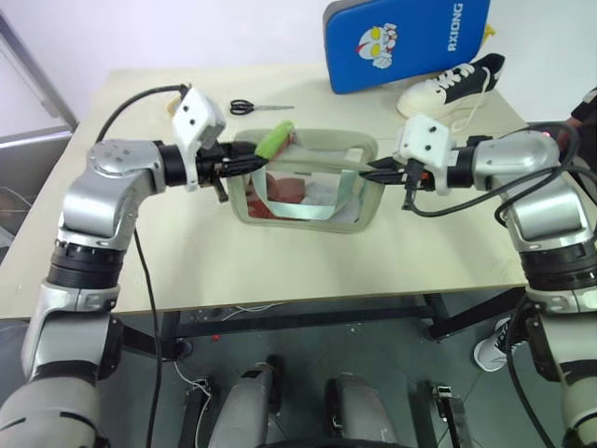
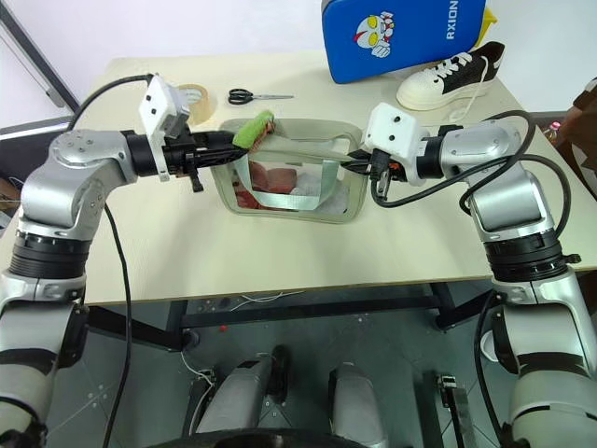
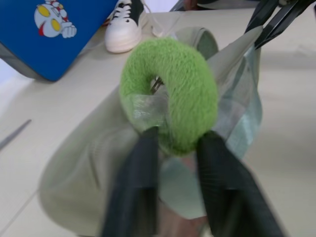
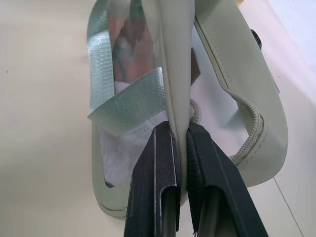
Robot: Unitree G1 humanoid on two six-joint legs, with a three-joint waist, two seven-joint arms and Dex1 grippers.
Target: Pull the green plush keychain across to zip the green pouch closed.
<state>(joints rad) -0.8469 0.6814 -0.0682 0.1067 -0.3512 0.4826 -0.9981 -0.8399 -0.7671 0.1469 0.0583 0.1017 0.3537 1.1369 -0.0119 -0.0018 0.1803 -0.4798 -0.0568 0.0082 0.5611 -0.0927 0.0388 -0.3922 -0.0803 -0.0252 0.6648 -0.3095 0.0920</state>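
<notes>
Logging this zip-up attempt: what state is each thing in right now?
green pouch: zipper open, upright on table.
green plush keychain: being let go at the pouch's left end.
left pincer: opening at the keychain.
right pincer: shut on the pouch's right-end fabric.
scissors: closed, lying flat.

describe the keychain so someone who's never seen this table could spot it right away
Find the pale green pouch in the middle of the table, stretched between the two grippers. At its end nearest the left gripper, the keychain sits on the zipper line, at the tips of that gripper's opening fingers. It is a fuzzy lime-green ring, far brighter than the pouch.
</notes>
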